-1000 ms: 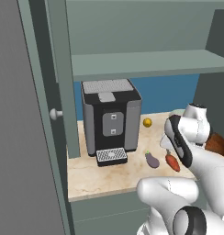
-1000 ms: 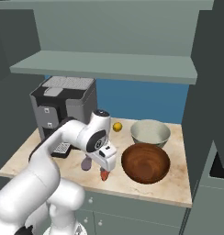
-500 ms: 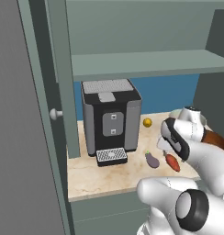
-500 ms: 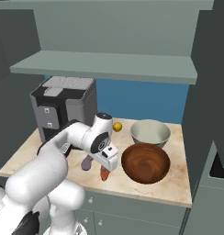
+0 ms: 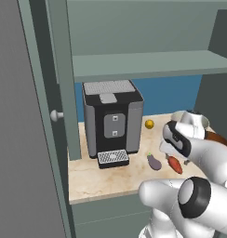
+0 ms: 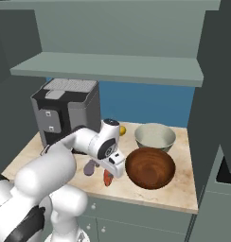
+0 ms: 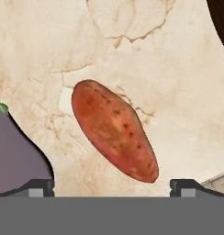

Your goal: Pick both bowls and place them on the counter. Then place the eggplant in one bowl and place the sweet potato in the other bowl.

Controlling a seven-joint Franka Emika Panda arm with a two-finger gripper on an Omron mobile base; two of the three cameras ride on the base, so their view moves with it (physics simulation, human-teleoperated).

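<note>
Both bowls stand on the counter [image 6: 150, 194]: the grey-beige bowl [image 6: 155, 136] at the back and the dark wooden bowl [image 6: 150, 168] in front of it. The sweet potato [image 7: 114, 131] lies on the marble just left of the wooden bowl, and the purple eggplant [image 7: 15, 156] lies close beside it. My gripper [image 7: 113, 186] hangs straight over the sweet potato, open, with one fingertip on each side and nothing held. From the left, the eggplant [image 5: 154, 161] and sweet potato [image 5: 175, 164] lie just below my gripper [image 5: 170, 153]. From the right, my gripper [image 6: 111, 172] points down at the sweet potato [image 6: 108, 179].
A black and grey coffee machine [image 5: 112, 122] stands at the counter's left. A small yellow ball [image 5: 149, 123] sits near the blue back wall. A grey-green shelf [image 6: 108, 68] runs overhead. A cabinet door [image 5: 36, 116] stands open on the left.
My hand has sunk slightly toward the sweet potato and my elbow has swung. The bowls and vegetables have not moved.
</note>
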